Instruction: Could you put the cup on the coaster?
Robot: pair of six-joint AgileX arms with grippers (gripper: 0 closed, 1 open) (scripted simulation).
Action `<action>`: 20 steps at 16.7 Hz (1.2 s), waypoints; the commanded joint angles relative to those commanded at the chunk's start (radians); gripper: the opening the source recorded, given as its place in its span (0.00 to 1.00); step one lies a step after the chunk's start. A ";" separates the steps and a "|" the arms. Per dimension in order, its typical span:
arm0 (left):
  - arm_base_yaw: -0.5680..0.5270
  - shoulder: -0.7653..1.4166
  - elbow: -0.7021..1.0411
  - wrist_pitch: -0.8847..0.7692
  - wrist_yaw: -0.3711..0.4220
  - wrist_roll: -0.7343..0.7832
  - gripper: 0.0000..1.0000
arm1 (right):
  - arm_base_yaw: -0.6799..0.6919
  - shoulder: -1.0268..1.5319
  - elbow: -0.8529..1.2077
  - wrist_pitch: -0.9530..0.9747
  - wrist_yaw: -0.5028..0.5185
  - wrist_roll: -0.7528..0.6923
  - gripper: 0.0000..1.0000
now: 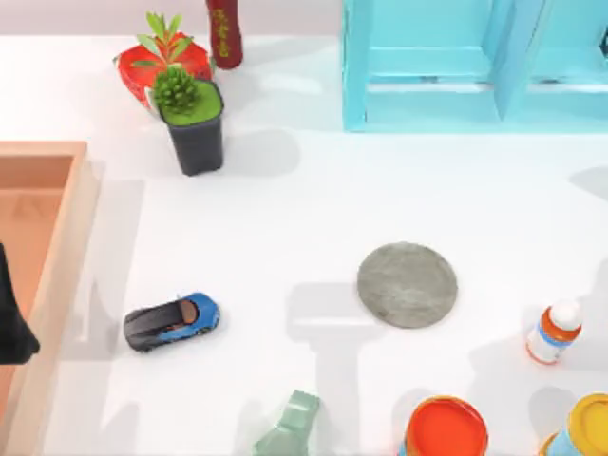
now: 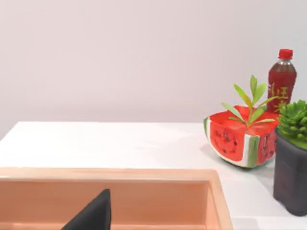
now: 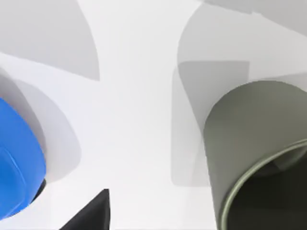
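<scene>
The coaster (image 1: 408, 284), a flat mottled grey disc, lies bare on the white table right of centre. The cup (image 3: 254, 143), dull olive-green with no handle, appears close up in the right wrist view, standing on the white table with its dark opening toward the camera. A dark piece of my right gripper (image 3: 88, 213) shows at that view's edge, apart from the cup. My left gripper (image 1: 11, 318) sits parked at the table's left edge over the wooden tray (image 1: 57, 237); a dark piece of it (image 2: 93, 213) hangs above the tray's inside.
A blue-and-black toy car (image 1: 172, 321) sits left of the coaster. A black plant pot (image 1: 195, 128), a watermelon planter (image 1: 157, 68) and a red bottle (image 1: 224, 28) stand at the back left, a cyan rack (image 1: 456, 66) at the back right. Along the front are a mint-green object (image 1: 290, 427), an orange-lidded can (image 1: 445, 429) and a small white bottle (image 1: 554, 332).
</scene>
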 joint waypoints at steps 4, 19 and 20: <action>0.000 0.000 0.000 0.000 0.000 0.000 1.00 | -0.014 0.012 -0.080 0.090 0.002 -0.012 1.00; 0.000 0.000 0.000 0.000 0.000 0.000 1.00 | -0.014 0.012 -0.081 0.091 0.002 -0.012 0.17; 0.000 0.000 0.000 0.000 0.000 0.000 1.00 | -0.014 0.012 -0.081 0.091 0.002 -0.012 0.10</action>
